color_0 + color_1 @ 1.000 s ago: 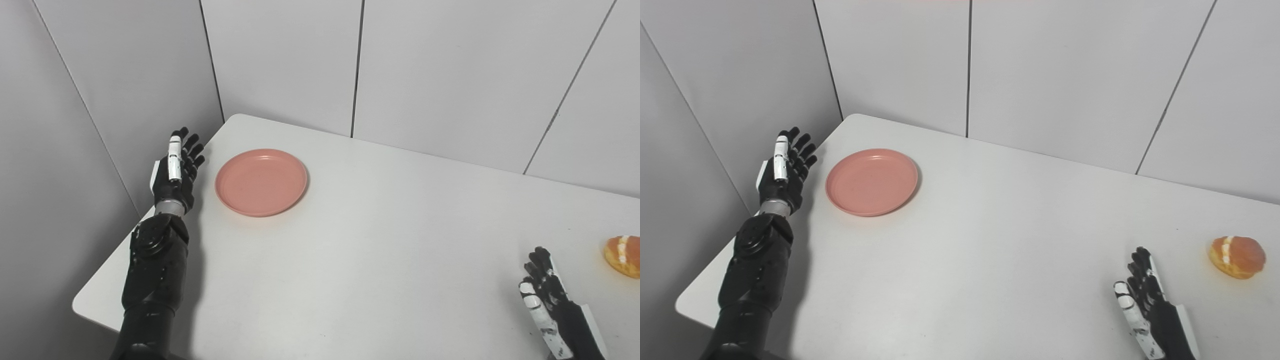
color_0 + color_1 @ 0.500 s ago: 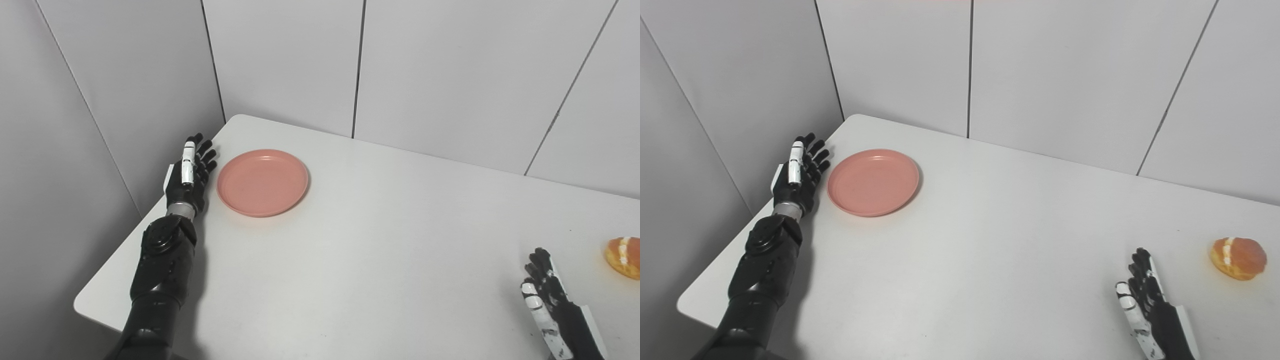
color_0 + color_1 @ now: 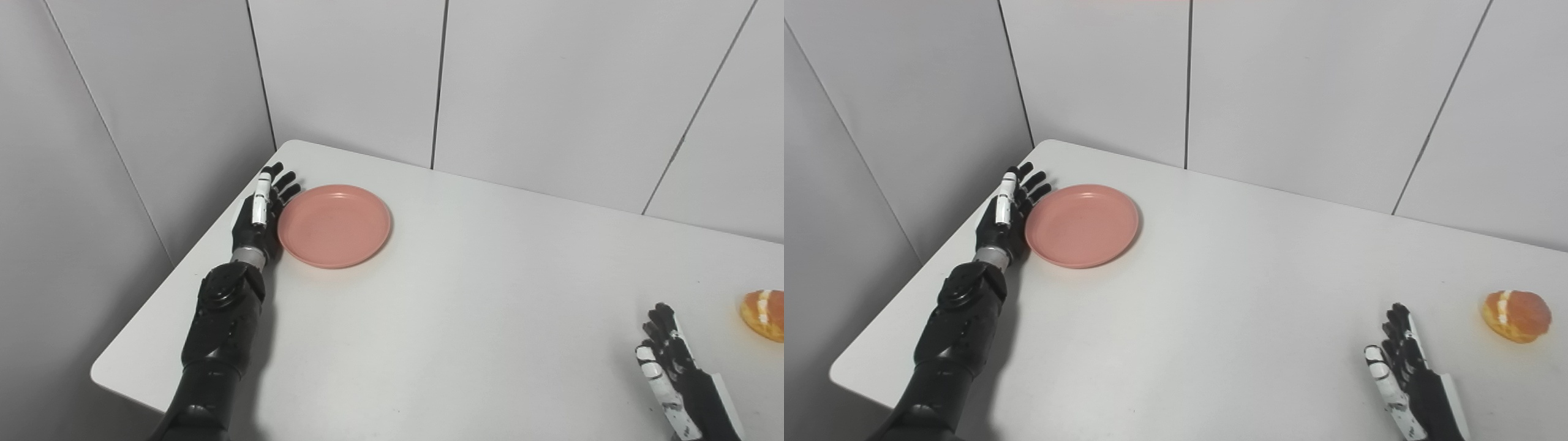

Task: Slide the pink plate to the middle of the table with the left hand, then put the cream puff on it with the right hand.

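The pink plate [image 3: 334, 225] lies flat and bare near the table's far left corner. My left hand [image 3: 261, 211] stands open and edge-on against the plate's left rim, fingers straight and pointing away from me. An orange cream puff [image 3: 1516, 315] with a white cream stripe sits at the right side of the table. My right hand [image 3: 1401, 367] rests open by the front edge, left of the puff and apart from it, holding nothing.
The white table [image 3: 1225, 294] is boxed in by grey wall panels at the back and on the left. Its left edge runs just beside my left forearm [image 3: 223, 318].
My left hand has swung right from the table's left edge to the plate's rim, and the plate has slid a little to the right. The right hand and puff have stayed put.
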Tool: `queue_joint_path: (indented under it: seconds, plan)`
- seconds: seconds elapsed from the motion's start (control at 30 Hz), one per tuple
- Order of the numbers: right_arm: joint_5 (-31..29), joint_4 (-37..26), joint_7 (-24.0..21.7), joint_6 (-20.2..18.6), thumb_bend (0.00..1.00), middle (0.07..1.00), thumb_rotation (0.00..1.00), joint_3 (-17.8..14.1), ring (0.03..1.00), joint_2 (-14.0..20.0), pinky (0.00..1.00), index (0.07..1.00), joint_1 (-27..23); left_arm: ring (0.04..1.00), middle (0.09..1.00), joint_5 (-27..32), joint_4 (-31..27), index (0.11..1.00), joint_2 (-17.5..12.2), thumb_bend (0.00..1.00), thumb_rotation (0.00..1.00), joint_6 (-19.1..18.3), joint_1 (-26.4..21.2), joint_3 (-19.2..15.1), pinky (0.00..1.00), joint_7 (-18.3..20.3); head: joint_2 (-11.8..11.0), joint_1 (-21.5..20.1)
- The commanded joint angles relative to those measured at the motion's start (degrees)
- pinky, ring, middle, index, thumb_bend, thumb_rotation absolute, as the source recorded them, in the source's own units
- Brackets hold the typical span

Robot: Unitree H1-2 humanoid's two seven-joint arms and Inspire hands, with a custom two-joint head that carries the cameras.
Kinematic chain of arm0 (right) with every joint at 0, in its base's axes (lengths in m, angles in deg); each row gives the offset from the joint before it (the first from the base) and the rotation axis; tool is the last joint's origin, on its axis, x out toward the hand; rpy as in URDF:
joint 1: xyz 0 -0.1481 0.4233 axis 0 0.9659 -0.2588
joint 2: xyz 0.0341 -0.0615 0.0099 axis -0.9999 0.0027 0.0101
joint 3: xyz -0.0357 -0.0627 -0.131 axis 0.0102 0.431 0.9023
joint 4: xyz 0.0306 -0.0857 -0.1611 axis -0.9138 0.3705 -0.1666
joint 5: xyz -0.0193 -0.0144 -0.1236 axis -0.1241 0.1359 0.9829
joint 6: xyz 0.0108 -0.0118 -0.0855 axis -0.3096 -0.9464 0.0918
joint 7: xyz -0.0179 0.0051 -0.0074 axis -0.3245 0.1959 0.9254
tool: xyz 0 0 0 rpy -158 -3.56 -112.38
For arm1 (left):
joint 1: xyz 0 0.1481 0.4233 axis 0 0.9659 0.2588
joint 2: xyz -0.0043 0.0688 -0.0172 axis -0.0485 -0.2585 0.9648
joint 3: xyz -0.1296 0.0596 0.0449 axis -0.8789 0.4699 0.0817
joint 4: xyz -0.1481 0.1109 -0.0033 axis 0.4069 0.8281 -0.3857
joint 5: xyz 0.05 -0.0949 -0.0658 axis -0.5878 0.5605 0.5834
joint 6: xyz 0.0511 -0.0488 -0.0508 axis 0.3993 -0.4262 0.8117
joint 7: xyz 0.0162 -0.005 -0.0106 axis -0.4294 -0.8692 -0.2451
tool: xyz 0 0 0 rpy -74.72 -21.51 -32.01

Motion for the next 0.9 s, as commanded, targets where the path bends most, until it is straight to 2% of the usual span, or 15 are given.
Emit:
queue_joint_path:
  seconds: [0.0, 0.2, 0.47, 0.6, 0.87]
  plan:
    - [0.5, 2.9, 0.0, 0.8, 0.30, 1.000, 0.74, 0.5, 0.998, -0.1, 1.00, 1.000, 1.9, 0.891, 0.903, 0.4, -0.6, 0.904, 0.6, 0.33, 1.00, -1.8, 0.1, 0.6, 0.91, 0.4, 0.1, 0.0]
    - [1.4, 3.2, 0.2, 1.5, 0.34, 0.993, 0.79, 0.6, 0.981, -0.1, 0.99, 1.000, 1.9, 0.909, 0.918, 1.1, 0.0, 0.918, 2.2, 0.33, 1.00, -2.1, 0.1, 1.7, 0.94, 2.7, 0.5, -0.6]
    - [0.6, 3.2, -0.1, 1.4, 0.33, 0.998, 0.76, 0.6, 0.983, -0.5, 0.99, 1.000, 1.9, 0.903, 0.910, 1.4, 0.1, 0.906, 4.4, 0.35, 1.00, -2.7, 0.3, 2.7, 0.93, 3.8, 1.4, -2.0]
    - [0.9, 3.4, -0.3, 2.0, 0.31, 0.997, 0.77, 0.9, 0.980, -0.4, 0.98, 1.000, 1.8, 0.896, 0.904, 1.0, 0.9, 0.898, 5.2, 0.35, 1.00, -2.6, 0.4, 3.7, 0.92, 4.2, 2.0, -2.9]
    - [0.9, 2.8, -0.1, 1.4, 0.32, 0.998, 0.77, 1.2, 0.977, -1.0, 0.98, 1.000, 2.0, 0.893, 0.901, 0.8, 2.4, 0.897, 7.1, 0.36, 1.00, -2.5, 1.0, 6.0, 0.91, 6.8, 3.6, -5.3]
